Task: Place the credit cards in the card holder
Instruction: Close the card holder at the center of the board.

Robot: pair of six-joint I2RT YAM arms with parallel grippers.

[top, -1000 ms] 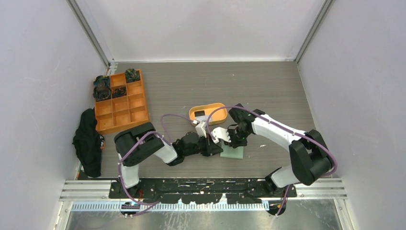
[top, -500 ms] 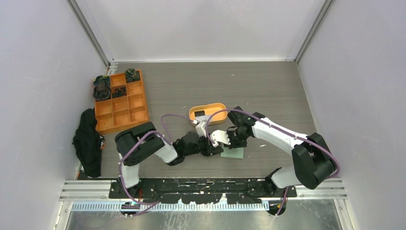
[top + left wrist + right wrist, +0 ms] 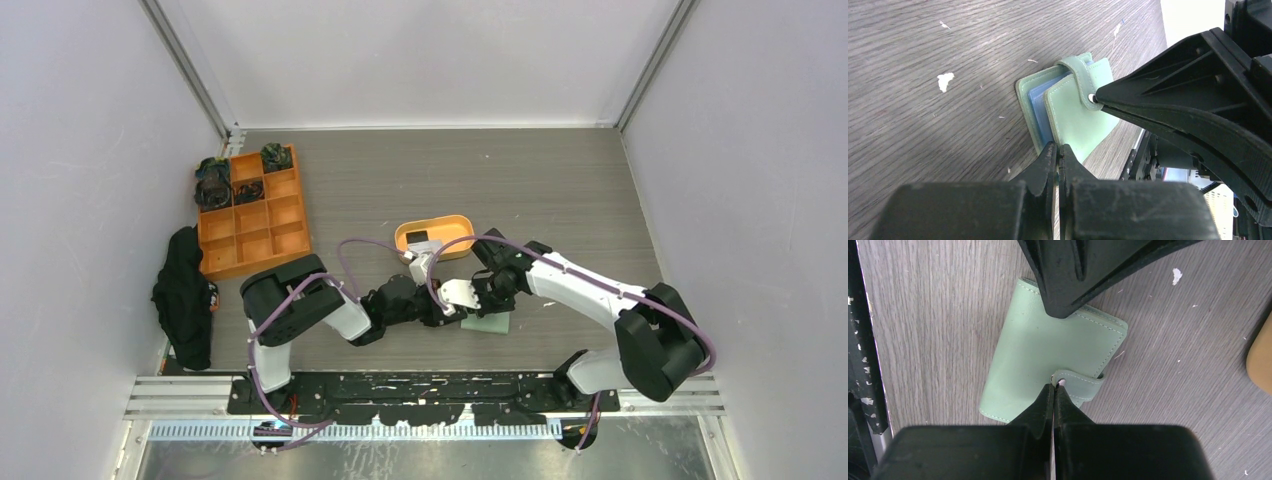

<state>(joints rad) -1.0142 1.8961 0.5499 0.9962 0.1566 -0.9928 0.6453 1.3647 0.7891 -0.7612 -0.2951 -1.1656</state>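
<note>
Inspecting the contact point first: the card holder [image 3: 1048,350] lies flat on the table [image 3: 1173,390], snapped closed, directly under both arms. Your right gripper [image 3: 1054,390] has its fingers pressed together with the tab's end between them, tips resting at the stud of the snap tab [image 3: 1083,382]. The wallet body extends away from those tips, toward the left arm. Your left gripper [image 3: 1057,152] is likewise closed and, as far as the views show, holding the wallet edge between its tips, roughly opposite the tab. Neither arm is nearer; both meet it from opposed sides. The holder is close to square, so I record no clear long axis. My judgement is that the tab must come off its stud, drawn back toward the right arm while the left pins the body.

Count — card holder: one. Two credit cards [image 3: 417,237] can be made out, lying in the orange oval tray [image 3: 455,222] just beyond the grippers. A blue layer shows between the flaps; lining or card, I cannot tell. Grid organiser [image 3: 250,215]: one.
</note>
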